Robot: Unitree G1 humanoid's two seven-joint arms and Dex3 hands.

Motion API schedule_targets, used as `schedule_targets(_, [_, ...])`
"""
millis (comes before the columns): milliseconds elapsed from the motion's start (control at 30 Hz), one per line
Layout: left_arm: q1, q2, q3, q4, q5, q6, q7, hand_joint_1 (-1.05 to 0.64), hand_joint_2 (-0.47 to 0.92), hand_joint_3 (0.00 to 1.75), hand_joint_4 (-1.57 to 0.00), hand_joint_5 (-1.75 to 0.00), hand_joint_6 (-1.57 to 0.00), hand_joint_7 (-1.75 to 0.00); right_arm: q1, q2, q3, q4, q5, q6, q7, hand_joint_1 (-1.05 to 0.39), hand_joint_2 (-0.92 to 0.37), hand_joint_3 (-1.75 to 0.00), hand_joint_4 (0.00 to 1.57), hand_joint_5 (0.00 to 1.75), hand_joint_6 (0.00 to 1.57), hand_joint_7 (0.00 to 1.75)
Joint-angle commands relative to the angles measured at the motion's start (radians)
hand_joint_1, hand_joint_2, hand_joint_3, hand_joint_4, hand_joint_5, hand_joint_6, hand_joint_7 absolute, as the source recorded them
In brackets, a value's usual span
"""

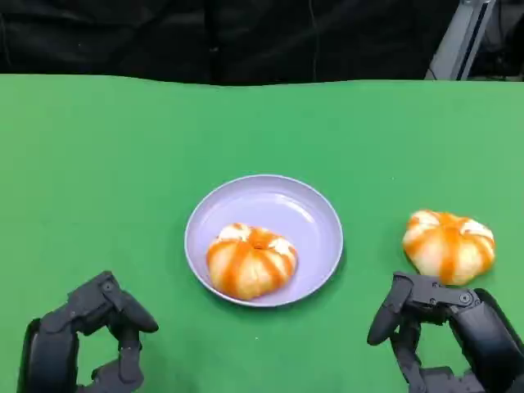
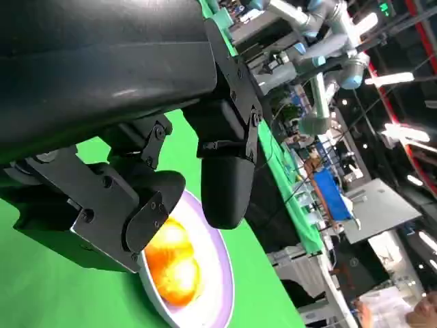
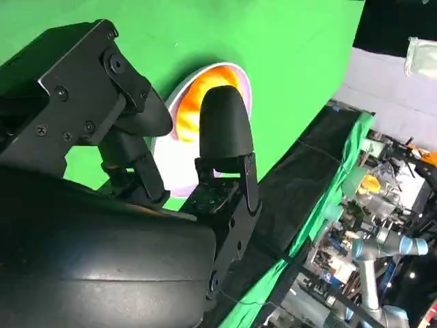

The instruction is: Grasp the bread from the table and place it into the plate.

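In the left wrist view, the black left hand [image 2: 147, 198] covers part of the lavender round plate [image 2: 222, 270] and the orange-striped bread roll [image 2: 171, 266] in it. In the right wrist view, the black right hand [image 3: 167, 137] hides part of that plate [image 3: 179, 154] and roll [image 3: 205, 82]. The head view's bottom edge cuts off both hands.

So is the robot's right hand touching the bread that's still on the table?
Apart. In the head view, the right hand overlaps the edge of the bread on the table, but the hand is held above it.
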Motion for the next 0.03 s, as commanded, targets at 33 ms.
schedule_targets(33, [-0.008,0.000,0.010,0.011,0.005,-0.006,-0.004,0.06,0.45,1.24,-0.82,-1.72,-0.80,-1.52,0.002,-0.012,-0.010,0.001,0.012,-0.010,0.001,0.10,-0.32,-1.44,0.82,1.68,0.79,1.34])
